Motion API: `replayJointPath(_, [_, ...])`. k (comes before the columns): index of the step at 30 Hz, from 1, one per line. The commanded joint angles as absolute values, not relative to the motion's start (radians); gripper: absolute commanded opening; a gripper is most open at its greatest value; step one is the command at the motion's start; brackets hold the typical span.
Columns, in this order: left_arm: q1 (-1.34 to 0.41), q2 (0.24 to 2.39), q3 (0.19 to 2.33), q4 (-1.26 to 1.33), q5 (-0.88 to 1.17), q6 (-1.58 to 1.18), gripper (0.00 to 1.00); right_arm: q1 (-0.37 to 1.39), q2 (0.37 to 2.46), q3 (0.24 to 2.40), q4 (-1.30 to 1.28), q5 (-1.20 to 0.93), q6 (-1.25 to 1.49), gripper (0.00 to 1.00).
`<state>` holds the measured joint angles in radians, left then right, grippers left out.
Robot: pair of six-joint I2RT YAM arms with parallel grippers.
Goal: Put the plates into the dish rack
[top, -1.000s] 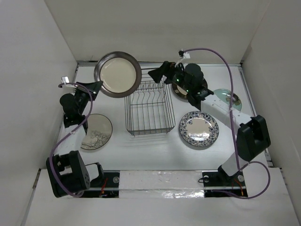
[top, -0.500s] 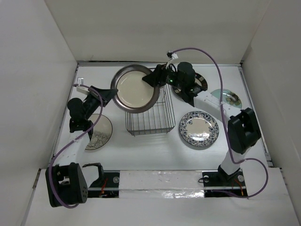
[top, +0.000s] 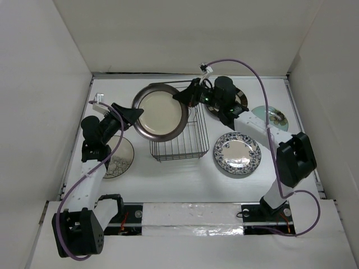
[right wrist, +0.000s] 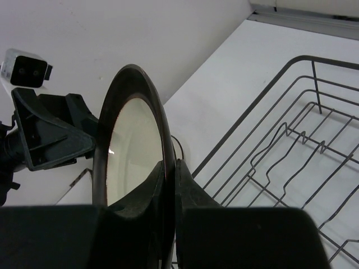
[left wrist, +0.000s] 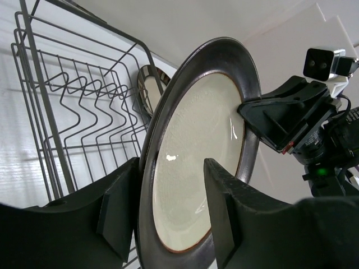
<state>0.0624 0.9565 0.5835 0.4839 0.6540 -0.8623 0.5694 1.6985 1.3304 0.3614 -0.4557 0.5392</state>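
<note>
by the rack [top: 188, 144], right gripper [top: 181, 97] pinches the plate [top: 161, 113], left gripper [top: 134, 114] straddling it.

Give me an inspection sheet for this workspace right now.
Surface: white table, no spills seen.
Job's things: black-rimmed plate held tilted above dish rack's far left corner; rack has no plates slotted; speckled plate, floral plate, teal plate flat on table; dark-rimmed plate partly hidden under right arm.
Clutter: nothing seen.
Grippers: right gripper clamped on that plate's rim; left gripper straddles opposite rim, grip unclear.
Cables: purple cables loop free, clear of the rack.
Surroundings: white walls on three sides.
</note>
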Motion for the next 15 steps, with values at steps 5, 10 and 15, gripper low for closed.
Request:
replayJointPath(5, [0.049, 0.93, 0.667, 0.511, 0.641, -0.805, 0.53, 0.516, 1.591, 1.37, 0.393, -0.315, 0.56, 0.0])
replayJointPath(10, [0.049, 0.922, 0.722, 0.381, 0.523, -0.715, 0.6, 0.488, 1.54, 1.376, 0.315, -0.224, 0.526, 0.0])
replayJointPath(15, [0.038, 0.876, 0.77, 0.261, 0.406, -0.626, 0.59, 0.511, 1.538, 1.459, 0.13, -0.013, 0.398, 0.0])
